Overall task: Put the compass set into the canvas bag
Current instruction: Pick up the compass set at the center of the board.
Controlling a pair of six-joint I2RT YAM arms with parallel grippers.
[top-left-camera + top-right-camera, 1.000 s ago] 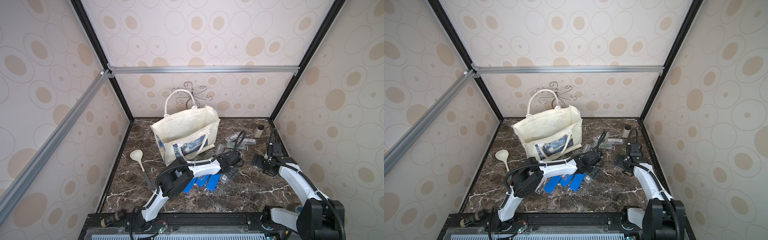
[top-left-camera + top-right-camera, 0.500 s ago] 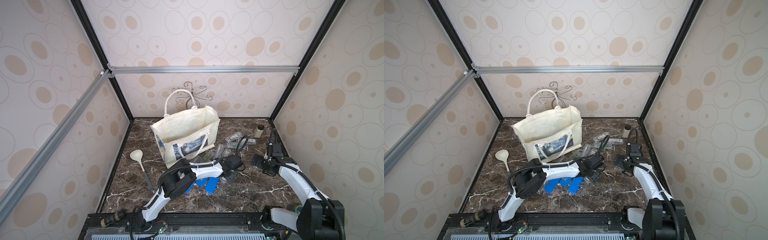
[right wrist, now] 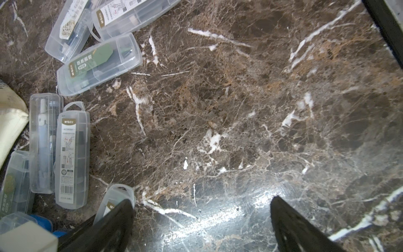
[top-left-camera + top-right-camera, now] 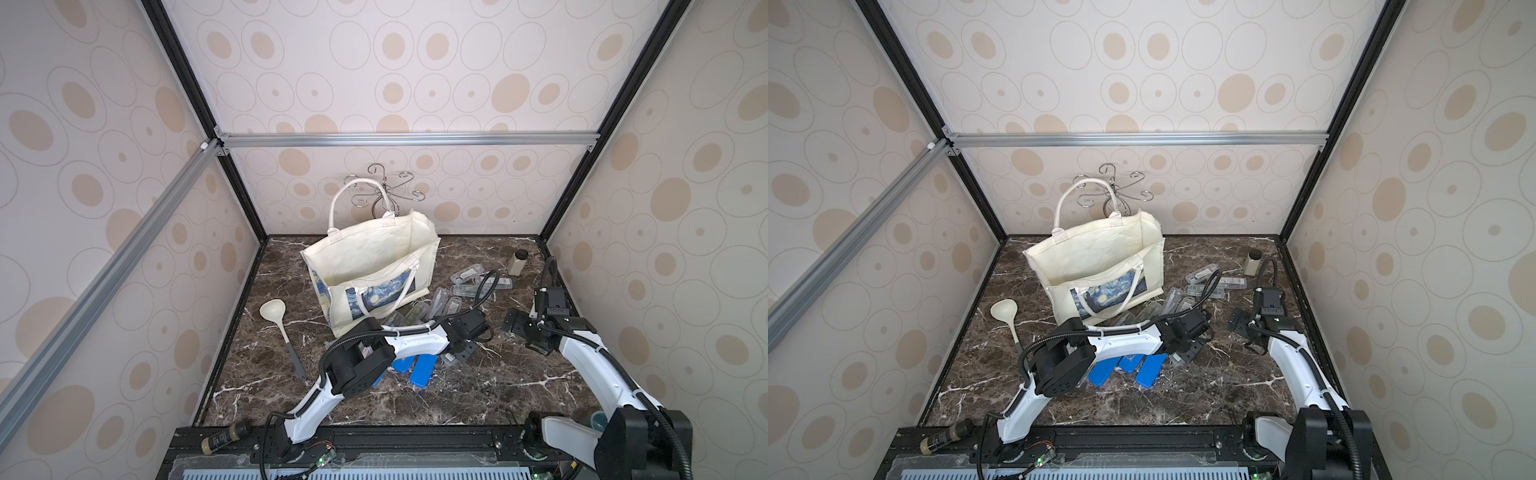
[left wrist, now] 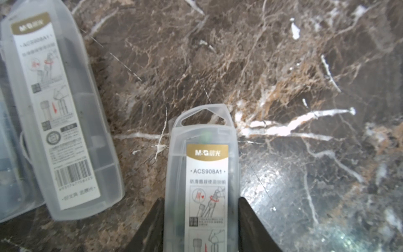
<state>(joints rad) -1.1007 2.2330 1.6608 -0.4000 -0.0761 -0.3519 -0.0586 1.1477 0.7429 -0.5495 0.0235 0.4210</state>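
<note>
Frosted clear plastic forms the case of the compass set. Its white label has a gold band reading "M&G" with Chinese characters, then "ACS908A1", then finer Chinese print too small to read and line drawings of a compass. The case lies flat on the brown marble tabletop. The left hand grips it, one dark finger against each long side. A neighbouring case with the same label and a barcode lies just beside it, not touching. The right hand hangs wide open and empty over bare marble, near a green-labelled case also marked "M&G". The canvas bag stands upright toward the back with its mouth open, and more clear cases lie scattered between it and the arms. In both top views the left arm hides part of the gripped case and part of some blue flat pieces. A cream ladle lies left of the bag.
</note>
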